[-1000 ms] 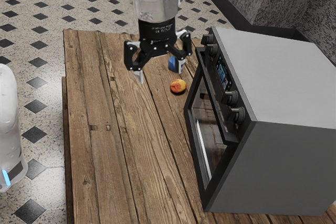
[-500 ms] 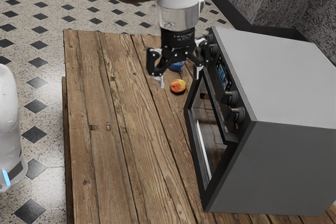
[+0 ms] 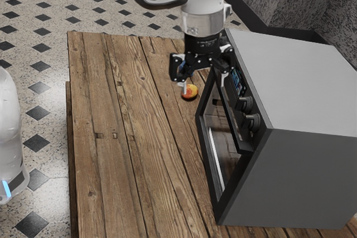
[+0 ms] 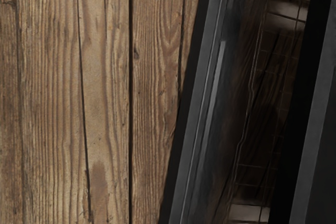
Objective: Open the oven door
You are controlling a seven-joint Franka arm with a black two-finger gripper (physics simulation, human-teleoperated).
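My gripper (image 3: 204, 86) stands open above the table, by the far end of the oven's front, with nothing seen between its fingers. One finger overlaps the far part of the door handle (image 3: 235, 129) in the exterior view; whether they touch I cannot tell. The grey oven (image 3: 304, 87) has a dark-framed glass door (image 3: 218, 143), which looks shut. From the wrist view, the door's glass (image 4: 257, 103) lies below my hand, alongside a long dark bar with a grey face (image 4: 315, 103).
A red-yellow fruit (image 3: 190, 92) lies on the wooden table (image 3: 128, 160), close to one finger in the exterior view. A blue object (image 3: 186, 66) is partly hidden behind the gripper. Knobs (image 3: 252, 122) and a display (image 3: 238, 81) line the oven's upper front.
My gripper has moved toward the exterior view's right and a little lower in that view, up to the oven's front. It has stayed open. The oven and fruit have not moved.
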